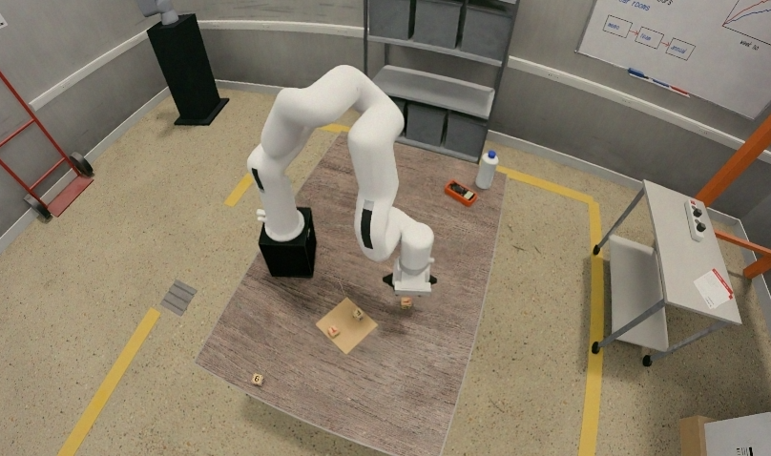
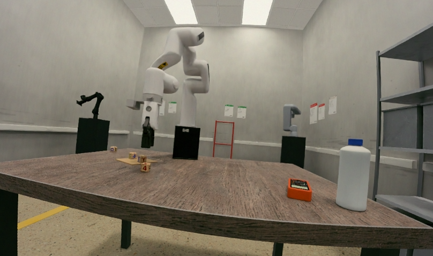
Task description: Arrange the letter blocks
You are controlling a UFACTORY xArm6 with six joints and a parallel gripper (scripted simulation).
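A tan mat [image 1: 347, 342] [image 2: 124, 160] lies on the wooden table [image 1: 411, 367] [image 2: 211, 190]. Two lettered blocks stand on the mat: one at its back corner [image 1: 357, 313] [image 2: 142, 158] and one nearer its left side [image 1: 333, 331] [image 2: 132, 155]. A third block [image 1: 406, 302] [image 2: 144, 166] lies on the table just off the mat's right side and shows a 4 on one side face. A fourth block [image 1: 257, 379] [image 2: 113, 148], marked 6, lies near the table's front left edge. My gripper [image 1: 411, 292] [image 2: 147, 144] hangs straight above the third block, wide open, with nothing between its fingers.
An orange device [image 1: 460, 192] [image 2: 299, 189] and a white bottle [image 1: 487, 168] [image 2: 352, 176] stand at the table's far right corner. The arm's black base [image 1: 287, 249] [image 2: 186, 142] stands on the table's left side, behind the mat.
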